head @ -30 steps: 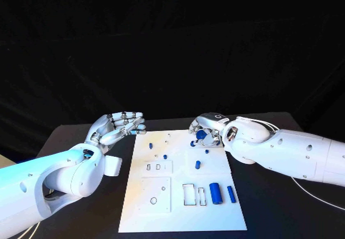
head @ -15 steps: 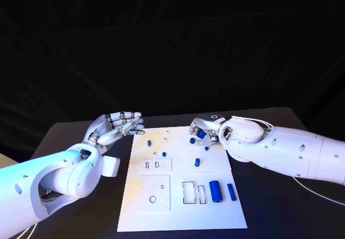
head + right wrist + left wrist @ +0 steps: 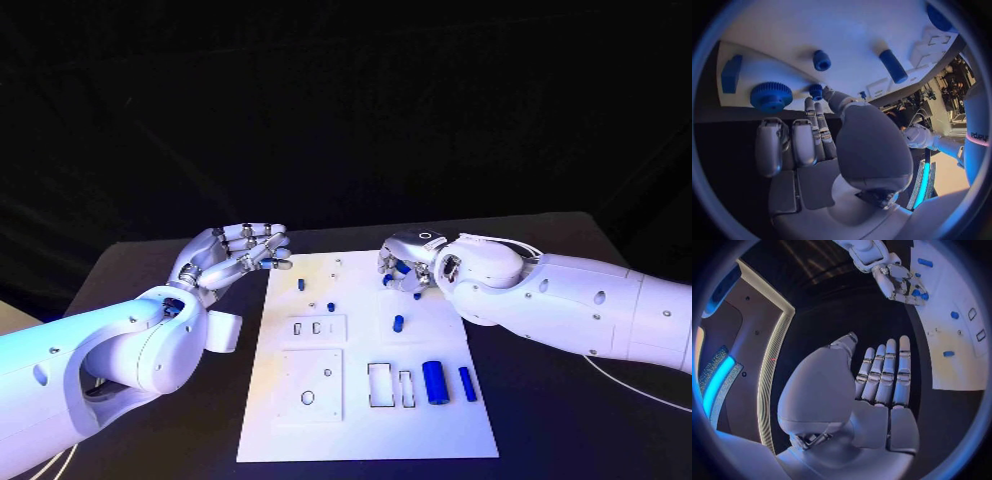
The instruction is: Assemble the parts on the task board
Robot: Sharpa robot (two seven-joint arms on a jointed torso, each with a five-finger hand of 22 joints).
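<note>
The white task board (image 3: 361,420) lies mid-table. My right hand (image 3: 411,262) hangs low over its far right corner. There its thumb and a fingertip are close to a small blue peg (image 3: 816,91) right at the board's surface. A blue gear (image 3: 771,96) lies beside those fingers, with a blue block (image 3: 731,73) past it. Another small peg (image 3: 822,60) and a short blue cylinder (image 3: 893,65) stand farther in. My left hand (image 3: 231,255) is held up off the board's far left corner, fingers partly curled and side by side, holding nothing.
More blue parts lie on the board: two small pegs (image 3: 302,284) (image 3: 330,306), a stub (image 3: 398,323), a thick cylinder (image 3: 434,382) and a thinner bar (image 3: 466,383) near a rectangular recess (image 3: 378,385). Bare black table (image 3: 577,420) flanks the board.
My right hand has shifted slightly over the board's far right corner and now covers more of the gear. The left hand has stayed put.
</note>
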